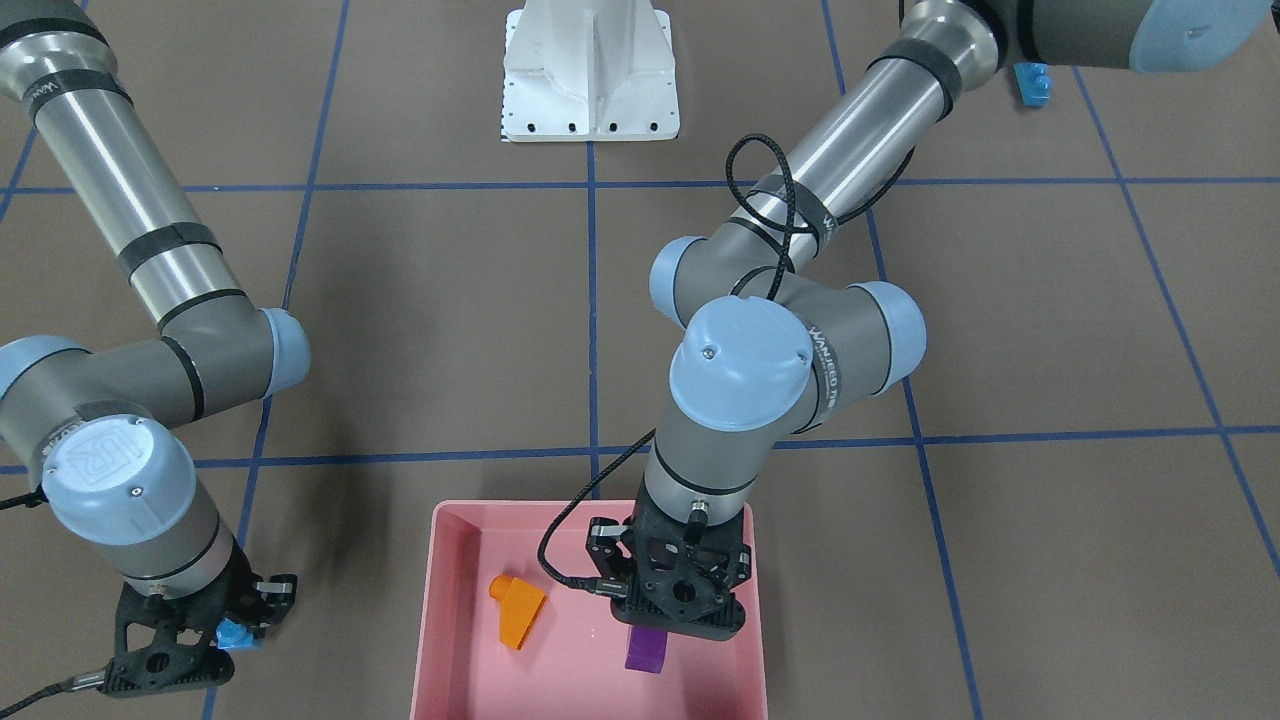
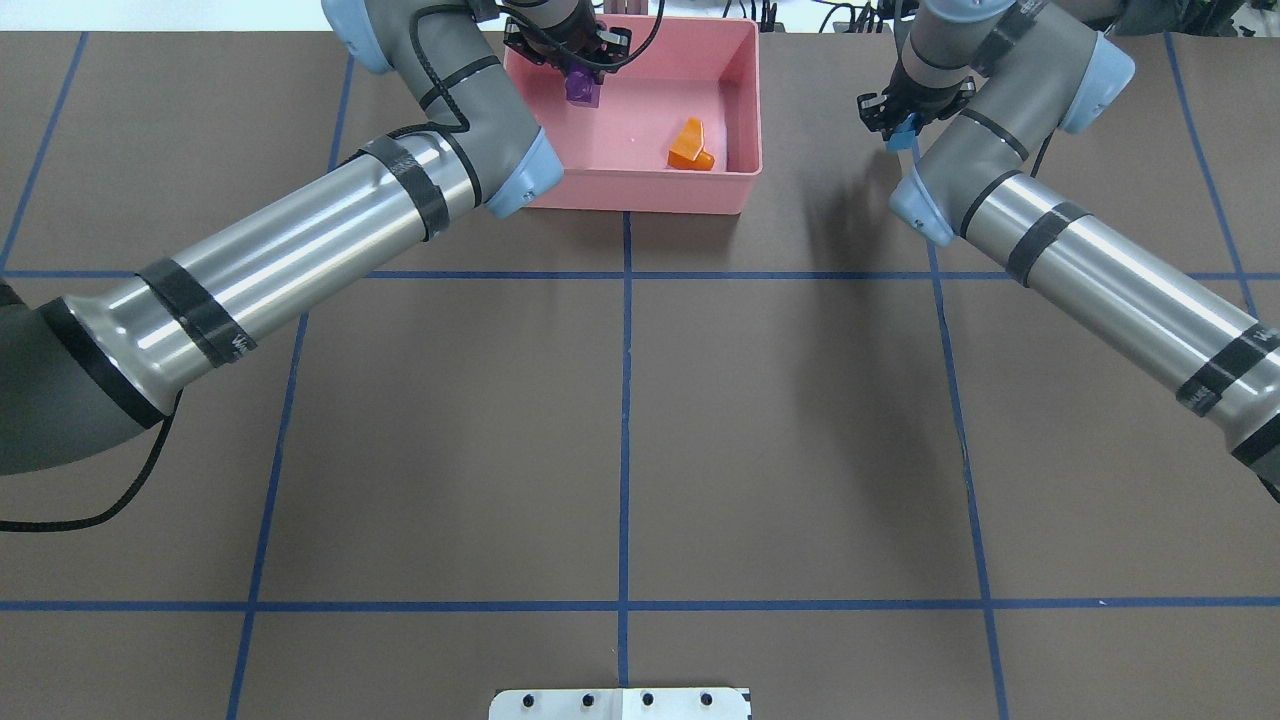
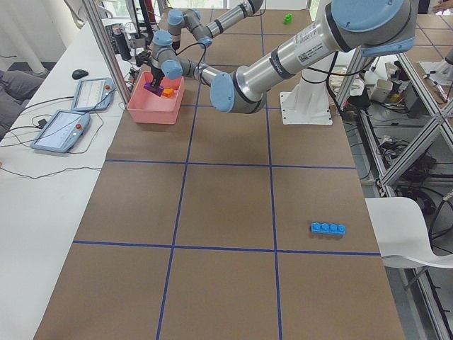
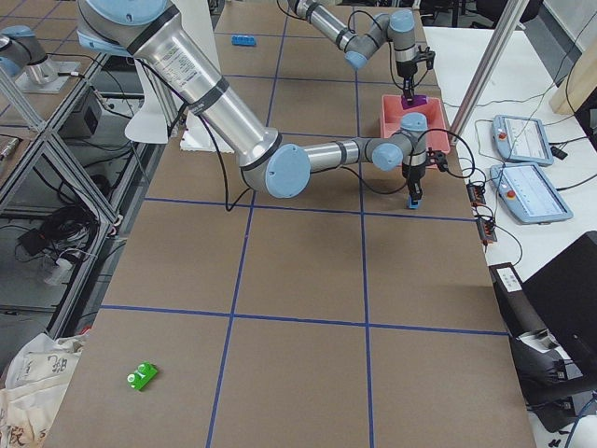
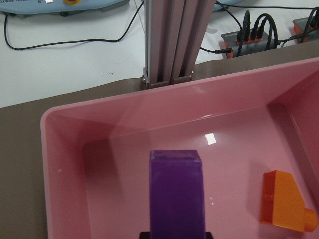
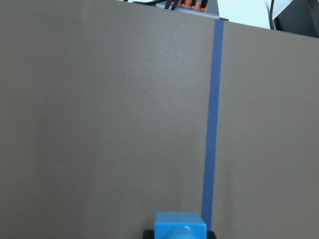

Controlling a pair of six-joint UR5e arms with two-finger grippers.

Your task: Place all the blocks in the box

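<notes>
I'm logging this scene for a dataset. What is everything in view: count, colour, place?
shallow pink plastic box: one, pink, opposite the robot.
sloped orange plastic block: one, orange, lying in the box.
long purple plastic block: one, purple, held over the box.
small light-blue plastic block: one, light blue, held outside the box.
long four-stud light-blue block: one, light blue, loose on the table.
green plastic block: one, green, loose on the table.
white metal base plate: one, white, robot's side.
left gripper: one, black, shut on the purple block.
right gripper: one, black, shut on the small light-blue block.
</notes>
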